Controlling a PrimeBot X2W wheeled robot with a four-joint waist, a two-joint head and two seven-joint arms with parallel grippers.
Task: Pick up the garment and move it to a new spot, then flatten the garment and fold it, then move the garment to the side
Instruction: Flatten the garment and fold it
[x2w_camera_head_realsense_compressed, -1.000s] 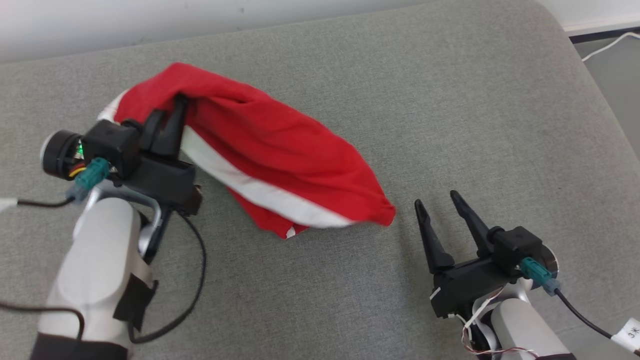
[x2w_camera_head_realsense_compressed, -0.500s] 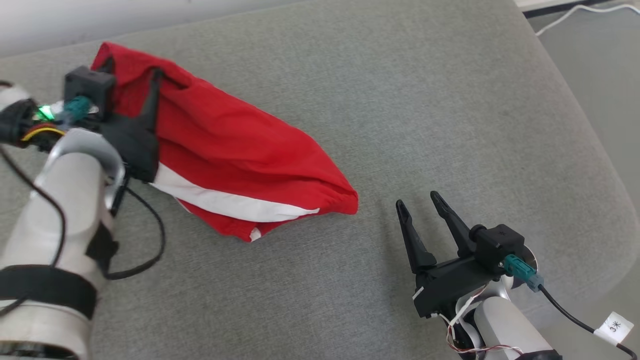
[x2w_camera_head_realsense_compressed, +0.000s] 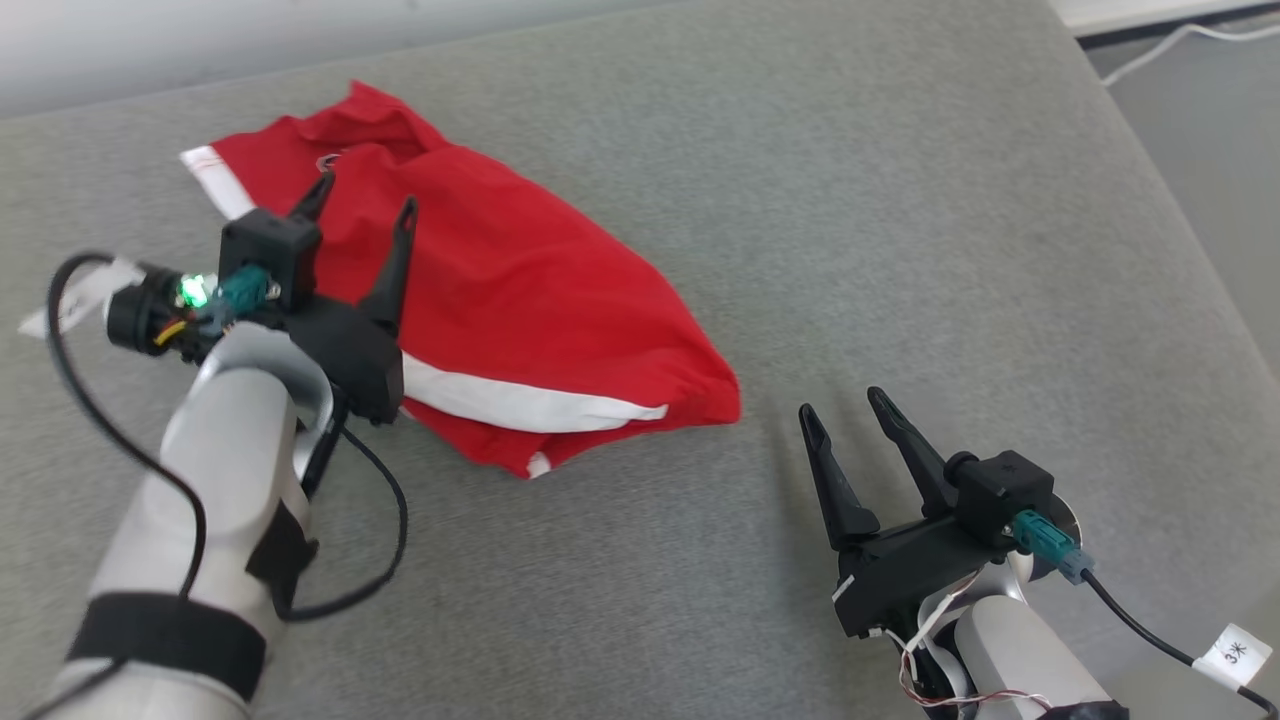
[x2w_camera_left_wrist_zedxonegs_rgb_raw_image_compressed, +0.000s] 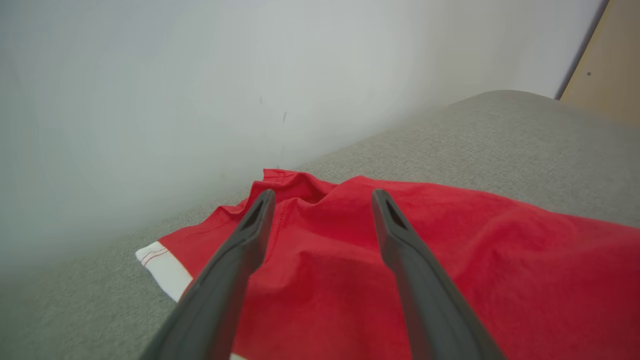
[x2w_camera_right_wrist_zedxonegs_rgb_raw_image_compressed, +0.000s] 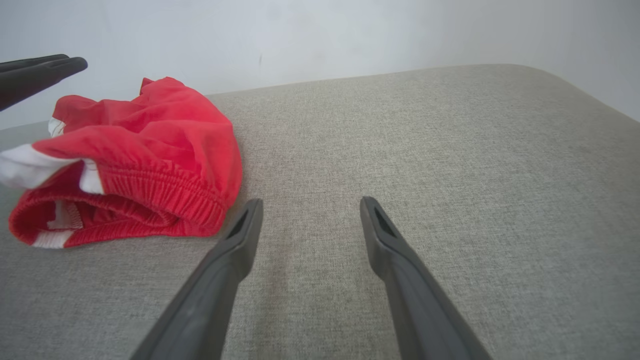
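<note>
Garment (x2w_camera_head_realsense_compressed: 540, 290), crumpled red cloth with a white stripe, lies on a grey woven cushion (x2w_camera_head_realsense_compressed: 900, 200) beneath the open jaws of the left gripper (x2w_camera_head_realsense_compressed: 366, 195); the right gripper (x2w_camera_head_realsense_compressed: 843, 402), jaws open and empty, stands near its elastic waistband.

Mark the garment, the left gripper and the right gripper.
garment (x2w_camera_head_realsense_compressed: 520, 290), head view, red middle panel.
left gripper (x2w_camera_head_realsense_compressed: 367, 190), head view, midway between its fingertips.
right gripper (x2w_camera_head_realsense_compressed: 841, 402), head view, midway between its fingertips.
</note>
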